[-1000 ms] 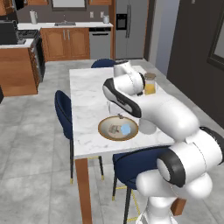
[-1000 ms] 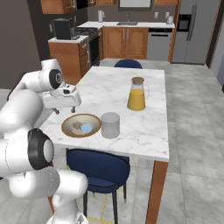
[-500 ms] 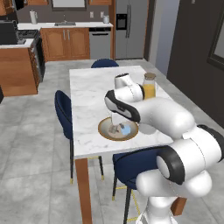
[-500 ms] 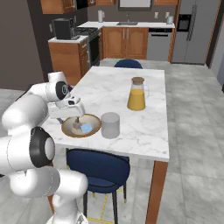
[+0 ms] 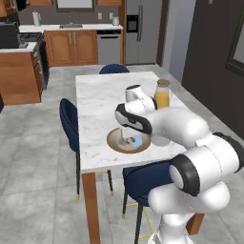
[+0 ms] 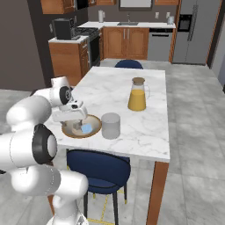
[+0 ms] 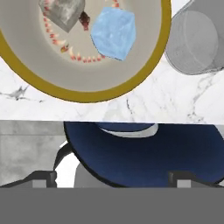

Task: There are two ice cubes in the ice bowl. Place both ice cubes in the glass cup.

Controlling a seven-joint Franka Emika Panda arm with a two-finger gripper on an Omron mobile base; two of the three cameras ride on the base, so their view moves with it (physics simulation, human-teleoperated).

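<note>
The ice bowl (image 6: 90,129) with its tan-gold rim (image 7: 87,94) stands near the table's front edge. In it lie a pale blue ice cube (image 7: 113,33) and a greyish-white ice cube (image 7: 63,11), side by side. The blue ice cube (image 6: 86,128) shows in the open below the arm. The glass cup (image 6: 110,125) stands upright just right of the bowl, apart from it (image 7: 197,41). My gripper (image 6: 72,124) hangs low over the bowl's near side (image 5: 127,138). It is open, its fingertips (image 7: 43,177) wide apart, with nothing between them.
A pitcher of orange juice (image 6: 137,94) stands on the white marble table (image 6: 145,127) behind the cup. A navy chair (image 7: 144,153) is tucked under the front edge below the bowl. Two more navy chairs stand at the left side (image 5: 69,116) and far end (image 6: 128,64).
The arm has swung down and toward the table's front, bringing the open gripper from above the bowl's far side to low over it. The ice cubes, bowl and cup have not moved.
</note>
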